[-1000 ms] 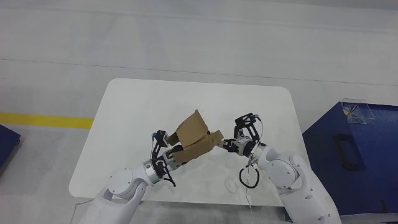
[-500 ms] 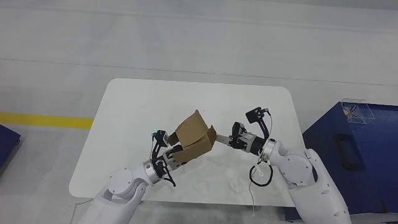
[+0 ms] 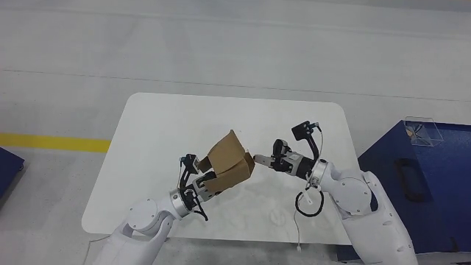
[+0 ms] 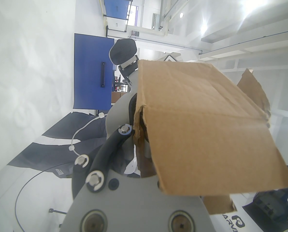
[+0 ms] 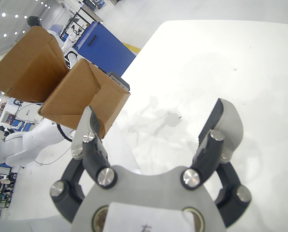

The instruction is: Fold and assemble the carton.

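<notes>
A brown carton (image 3: 229, 162) is held above the white table (image 3: 162, 125), with its flaps partly folded. My left gripper (image 3: 204, 183) is shut on the carton's lower near side; in the left wrist view the cardboard (image 4: 202, 131) hides most of its fingers. My right gripper (image 3: 263, 160) stands open at the carton's right end. In the right wrist view (image 5: 156, 119) one finger (image 5: 93, 121) touches the edge of the end flap (image 5: 107, 102), while the other finger (image 5: 219, 117) is free over the table.
A blue cabinet (image 3: 412, 184) stands just right of the table, with a clear plastic box (image 3: 423, 130) on top. A loose cable loop (image 3: 305, 202) hangs from the right arm. The table's far half is bare.
The right gripper has shifted left against the carton, and the end flap that stuck out to the right now lies folded in. The right wrist has turned upward. The left arm has held still.
</notes>
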Robot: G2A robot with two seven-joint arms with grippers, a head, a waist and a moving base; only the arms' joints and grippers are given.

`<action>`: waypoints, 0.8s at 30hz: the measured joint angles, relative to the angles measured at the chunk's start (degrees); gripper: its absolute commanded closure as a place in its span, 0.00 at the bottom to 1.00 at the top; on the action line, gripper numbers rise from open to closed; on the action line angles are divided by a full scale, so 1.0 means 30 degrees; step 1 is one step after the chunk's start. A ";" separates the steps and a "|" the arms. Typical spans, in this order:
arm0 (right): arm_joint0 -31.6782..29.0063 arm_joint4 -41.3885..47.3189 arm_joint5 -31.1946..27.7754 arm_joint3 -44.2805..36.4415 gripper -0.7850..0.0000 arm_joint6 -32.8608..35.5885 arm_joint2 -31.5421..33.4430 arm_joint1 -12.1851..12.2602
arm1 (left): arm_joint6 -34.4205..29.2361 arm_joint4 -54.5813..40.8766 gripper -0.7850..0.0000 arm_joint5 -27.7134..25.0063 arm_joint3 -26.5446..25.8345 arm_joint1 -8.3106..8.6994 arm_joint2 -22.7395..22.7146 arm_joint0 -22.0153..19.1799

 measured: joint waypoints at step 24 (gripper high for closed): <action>0.0835 -0.0277 0.0463 0.0295 0.00 -0.0283 -0.1528 -0.0050 | 0.0000 0.0000 1.00 0.0000 0.0000 0.0000 0.0000 0.0000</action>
